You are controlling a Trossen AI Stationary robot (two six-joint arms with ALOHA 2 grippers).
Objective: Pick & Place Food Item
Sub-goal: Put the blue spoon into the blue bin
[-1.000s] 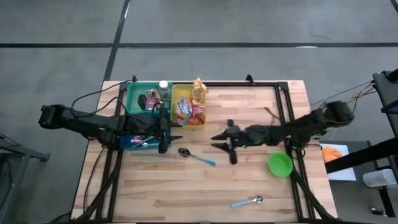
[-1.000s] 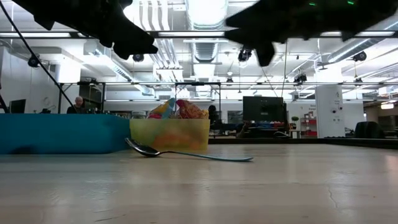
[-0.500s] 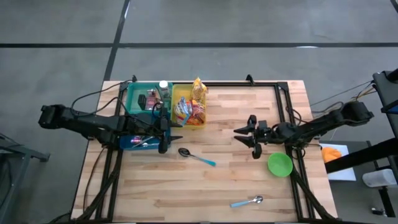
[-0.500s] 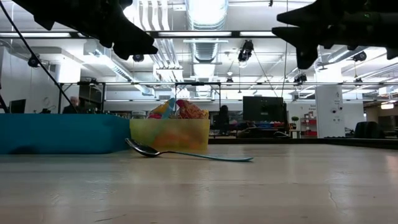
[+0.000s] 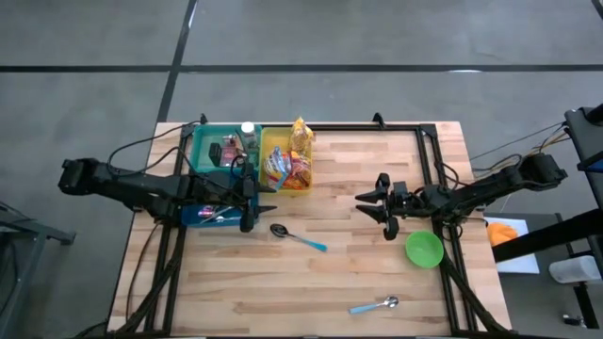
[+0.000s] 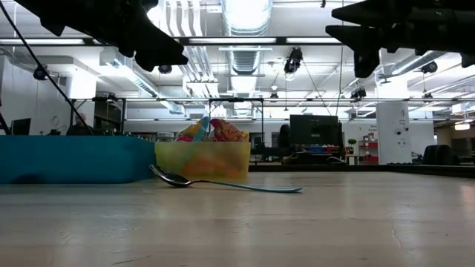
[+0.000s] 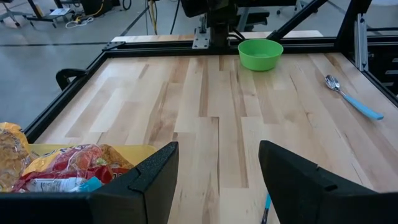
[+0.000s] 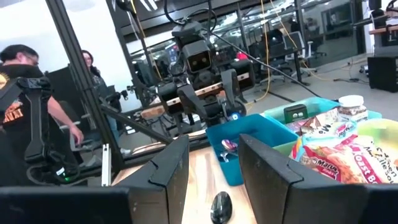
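I judge the job barely begun. The food packets (image 5: 287, 169) lie in the yellow bin (image 5: 301, 187) at upper centre of the high view, untouched. My left hand (image 5: 267, 210) hovers at the bin's lower left corner, fingers spread with nothing between them. My right hand (image 5: 362, 206) hangs right of centre over bare tabletop (image 5: 358, 273), fingers parted and empty. The green bowl (image 5: 424, 249), lower right, holds nothing; everything from grasping to placing remains.
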